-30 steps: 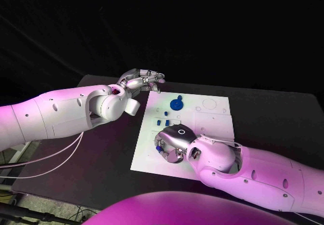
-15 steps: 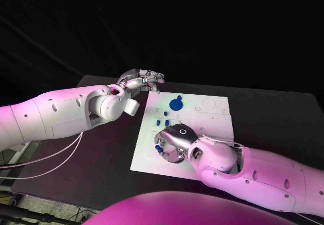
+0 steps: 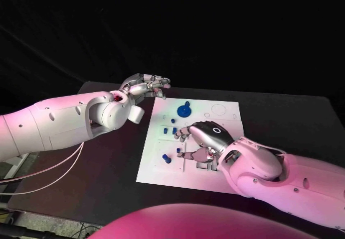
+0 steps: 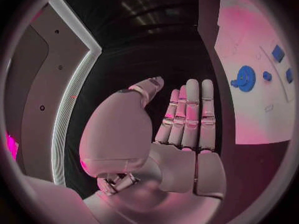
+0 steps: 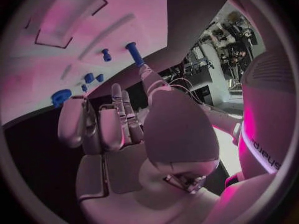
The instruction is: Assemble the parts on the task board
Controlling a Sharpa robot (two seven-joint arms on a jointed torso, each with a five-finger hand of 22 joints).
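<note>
Head view: the right hand (image 3: 205, 144) has lifted off the task board's (image 3: 223, 112) near-left blue peg (image 3: 166, 158), fingers loosely apart, empty; the left hand (image 3: 144, 85), fingers together, hovers beyond the board's far-left corner.

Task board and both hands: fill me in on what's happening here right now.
The robot is assembling small blue parts on the white task board. The right hand hovers over the board's middle, holding nothing that I can see. A blue peg stands near its fingertips, and the blue round part lies further up the board. The left hand waits off the board's far left corner, fingers straight and empty.
</note>
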